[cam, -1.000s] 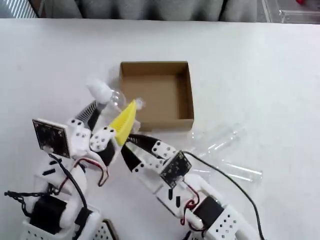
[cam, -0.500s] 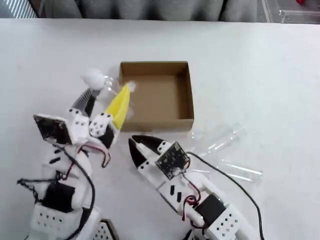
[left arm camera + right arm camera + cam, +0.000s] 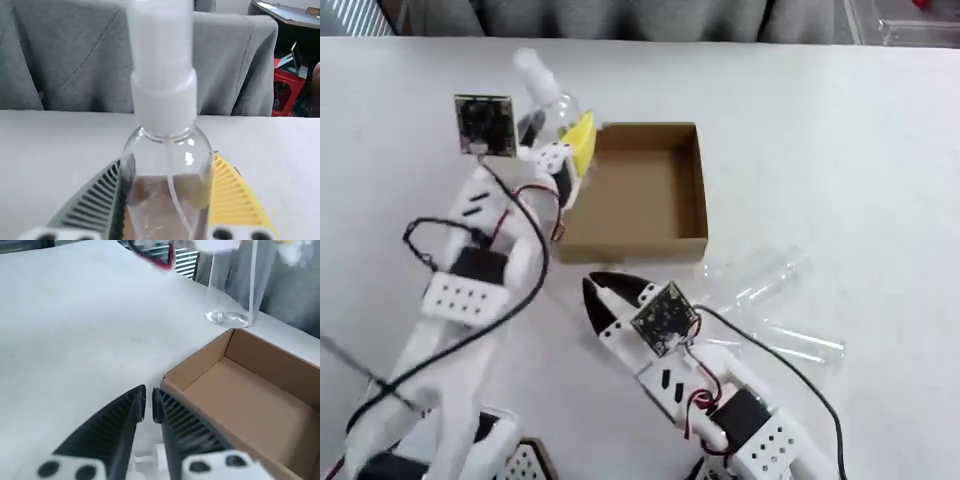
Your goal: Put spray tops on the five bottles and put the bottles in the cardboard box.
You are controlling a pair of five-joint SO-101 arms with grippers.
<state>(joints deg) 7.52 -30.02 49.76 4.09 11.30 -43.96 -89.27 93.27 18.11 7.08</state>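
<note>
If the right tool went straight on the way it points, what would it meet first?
Probably the near corner of the cardboard box, which sits just ahead of the right tool, though depth is unclear.

Left arm stretched from 7 o'clock up toward 11 o'clock, wrist raised, left pincer [image 3: 557,130] clamped on bottle [image 3: 167,165], yellow finger [image 3: 580,143] at its 3 o'clock side. Right arm low at 5 o'clock, right pincer [image 3: 597,292] pointing 11 o'clock, fingers almost together.
</note>
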